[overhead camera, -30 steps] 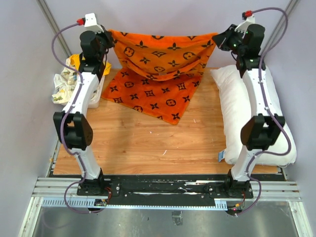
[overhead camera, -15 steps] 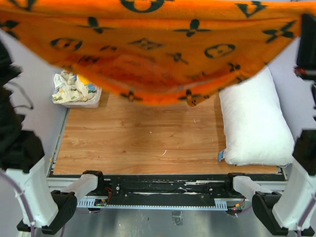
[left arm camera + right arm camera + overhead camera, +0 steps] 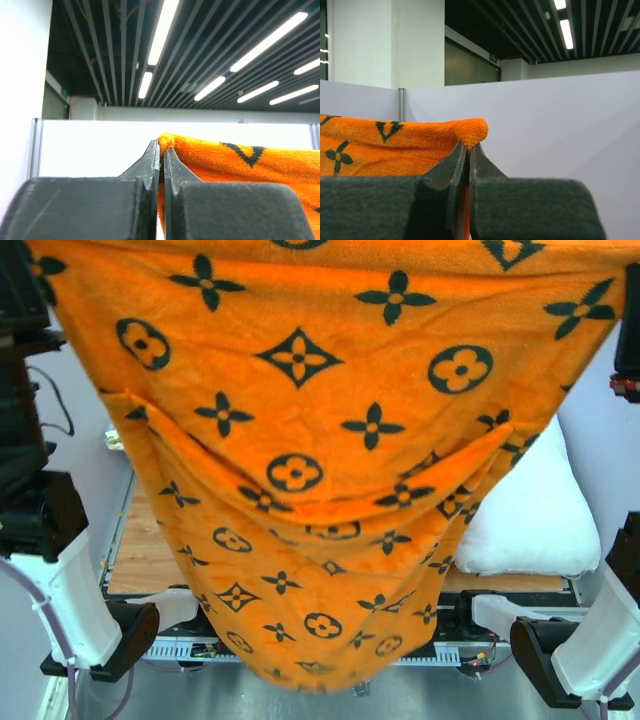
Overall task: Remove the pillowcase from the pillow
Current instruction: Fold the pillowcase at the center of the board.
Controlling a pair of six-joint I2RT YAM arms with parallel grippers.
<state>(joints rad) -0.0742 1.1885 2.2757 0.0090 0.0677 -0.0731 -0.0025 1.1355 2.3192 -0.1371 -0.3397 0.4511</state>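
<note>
Orange plush monogram-print pillowcase [image 3: 330, 490] | hangs vertically, top edge left-right | left tool [image 3: 160, 146], right tool [image 3: 468, 146]: each clamped on an upper corner

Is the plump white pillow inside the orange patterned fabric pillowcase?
No, the plump white pillow lies bare, outside the hanging orange patterned fabric pillowcase.

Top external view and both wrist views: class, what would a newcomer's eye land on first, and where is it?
The orange pillowcase with black motifs fills nearly the whole top view, hanging like a curtain. In the wrist views the left gripper and the right gripper are each shut on a top corner of it. Behind it, at the right, the bare white pillow lies on the table.
</note>
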